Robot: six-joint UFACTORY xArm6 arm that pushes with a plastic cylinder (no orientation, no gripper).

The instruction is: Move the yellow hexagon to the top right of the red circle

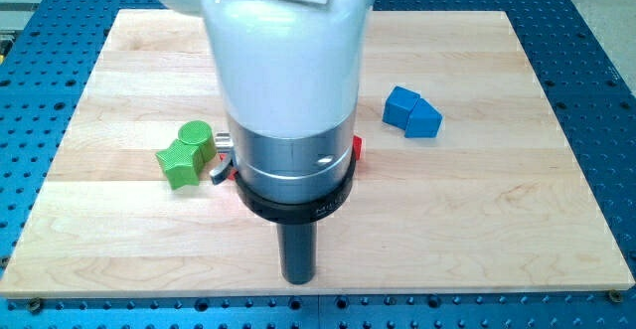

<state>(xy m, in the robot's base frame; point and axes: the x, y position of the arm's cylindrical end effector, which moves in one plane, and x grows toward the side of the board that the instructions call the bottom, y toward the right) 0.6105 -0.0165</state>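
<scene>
Camera view. Wooden board (477, 210) on a blue perforated table (606, 31). Arm body (283, 81), white and silver, fills the centre and hides the board behind it. My tip (297, 279), a plain dark rod with no pincer to spread or close, stands near the view's bottom edge, apart from every block. Green blocks (186, 153), a star and a circle, left of the arm. Blue block (411, 111), right. Red block (357, 148), only slivers at the arm's right and left edges. Yellow hexagon: not visible.
</scene>
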